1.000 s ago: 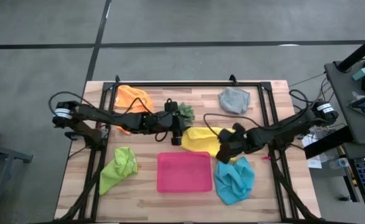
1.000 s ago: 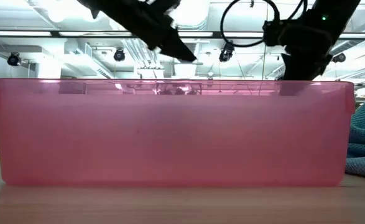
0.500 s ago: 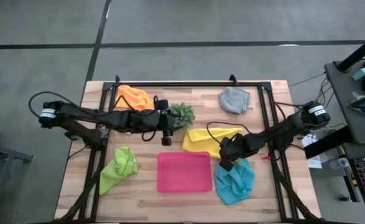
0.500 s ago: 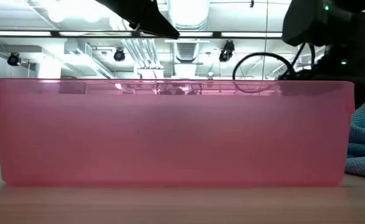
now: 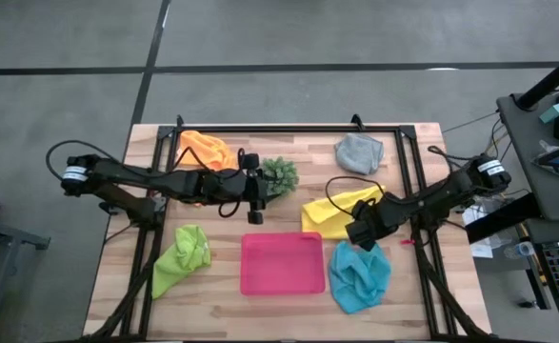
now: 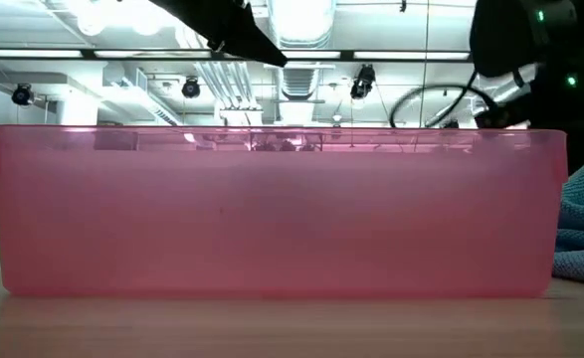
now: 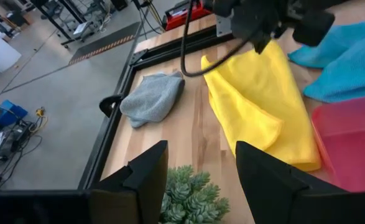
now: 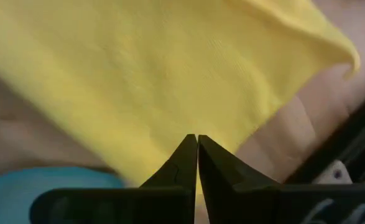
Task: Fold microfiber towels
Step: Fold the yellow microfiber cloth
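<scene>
The yellow towel (image 5: 331, 214) lies flat on the table between the pink tray (image 5: 282, 276) and the grey towel (image 5: 358, 152), partly doubled over in the left wrist view (image 7: 263, 93). My right gripper (image 5: 358, 235) stands steeply over the towel's near right part, shut on it. My left gripper (image 5: 255, 211) hangs open above bare wood beside the small green plant (image 5: 279, 174), touching nothing. The blue towel (image 5: 358, 276), lime green towel (image 5: 181, 257) and orange towel (image 5: 206, 150) lie crumpled. My right gripper comes from above, pointing almost straight down, and its shut fingertips (image 8: 191, 149) meet on the yellow towel's near part (image 8: 197, 127), close to the blue towel. How much cloth is caught between the tips cannot be told. The rest of the towel lies on the table.
A black frame (image 5: 403, 162) runs along the table's far edge and both sides. The pink tray fills the low view (image 6: 272, 209), with the blue towel (image 6: 582, 229) to its right. Bare wood (image 5: 231, 243) shows between the lime green towel and the tray.
My right gripper has tipped steeply downward and sunk, going first toward the near edge, then toward the table's right edge. The yellow towel has slid with it toward the right edge. My left gripper has drawn back toward the table's left edge.
</scene>
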Robot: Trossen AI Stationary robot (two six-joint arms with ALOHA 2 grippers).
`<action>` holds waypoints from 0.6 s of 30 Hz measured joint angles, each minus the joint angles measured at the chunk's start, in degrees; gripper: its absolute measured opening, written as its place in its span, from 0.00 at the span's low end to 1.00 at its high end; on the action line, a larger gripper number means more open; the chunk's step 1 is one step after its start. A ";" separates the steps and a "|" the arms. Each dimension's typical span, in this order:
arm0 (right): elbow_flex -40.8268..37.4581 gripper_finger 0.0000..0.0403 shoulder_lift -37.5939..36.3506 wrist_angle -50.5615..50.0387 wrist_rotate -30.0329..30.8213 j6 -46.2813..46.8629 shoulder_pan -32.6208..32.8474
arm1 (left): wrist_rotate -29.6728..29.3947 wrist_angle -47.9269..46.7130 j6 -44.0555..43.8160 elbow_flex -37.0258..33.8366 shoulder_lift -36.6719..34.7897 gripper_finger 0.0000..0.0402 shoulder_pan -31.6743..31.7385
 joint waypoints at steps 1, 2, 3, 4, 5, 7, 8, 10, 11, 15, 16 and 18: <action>0.50 0.02 -0.24 0.22 0.78 -0.46 0.02 | 0.01 -0.39 0.45 0.00 0.00 0.43 0.04; 1.05 0.02 -0.51 0.73 1.62 -1.14 0.01 | 0.01 -0.78 1.06 0.00 0.00 0.43 0.04; 1.49 0.02 -0.84 1.79 2.32 -2.49 0.00 | -0.01 -1.36 1.54 0.00 0.00 0.43 0.04; 1.92 0.02 -1.19 3.47 2.88 -4.47 0.00 | 0.01 -1.93 2.16 0.00 0.00 0.43 0.04; 2.21 0.02 -1.57 5.61 3.35 -6.34 0.00 | 0.02 -2.35 2.41 0.00 0.01 0.43 0.04; 2.31 0.03 -2.06 11.27 3.40 -11.99 0.00 | 0.00 -2.83 2.47 0.00 0.02 0.43 0.04; 2.31 0.05 -2.19 14.76 3.33 -14.95 0.00 | 0.01 -3.45 2.58 0.00 0.02 0.43 0.04; 2.12 0.08 -2.34 22.46 3.31 -20.63 -0.02 | -0.01 -4.62 2.98 0.00 0.02 0.43 0.04; 1.92 0.10 -2.30 25.70 3.32 -23.26 -0.15 | 0.02 -5.16 3.11 0.00 0.02 0.43 0.04; 1.54 0.20 -0.59 35.06 4.37 -32.14 -1.18 | 0.01 -6.68 3.79 -0.02 0.00 0.43 0.04; 1.53 0.22 -0.02 36.59 5.34 -33.98 -1.42 | 0.02 -6.84 4.00 -0.07 0.00 0.43 0.04; 1.53 0.27 1.15 38.15 7.73 -37.20 -2.02 | 0.02 -7.32 4.26 -0.26 0.00 0.43 0.04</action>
